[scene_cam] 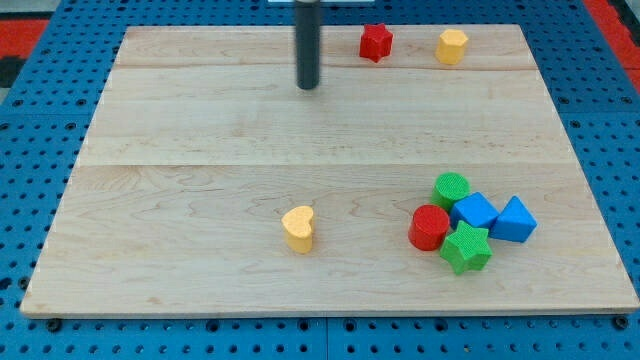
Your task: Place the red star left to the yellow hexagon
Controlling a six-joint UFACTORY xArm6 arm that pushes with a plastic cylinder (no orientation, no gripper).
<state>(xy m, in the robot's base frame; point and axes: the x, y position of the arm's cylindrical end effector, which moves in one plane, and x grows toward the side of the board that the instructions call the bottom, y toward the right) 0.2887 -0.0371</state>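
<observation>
The red star (376, 42) lies near the board's top edge, right of centre. The yellow hexagon (452, 46) lies to its right, with a gap of about one block width between them. My tip (308, 86) is the lower end of a dark rod that comes down from the view's top. It stands to the left of the red star and slightly below it, apart from it and touching no block.
A yellow heart (299, 228) lies at the lower middle. At the lower right is a cluster: green cylinder (451, 188), red cylinder (430, 227), green star (466, 248), and two blue blocks (474, 211) (514, 220). The wooden board (200, 150) sits on a blue pegboard.
</observation>
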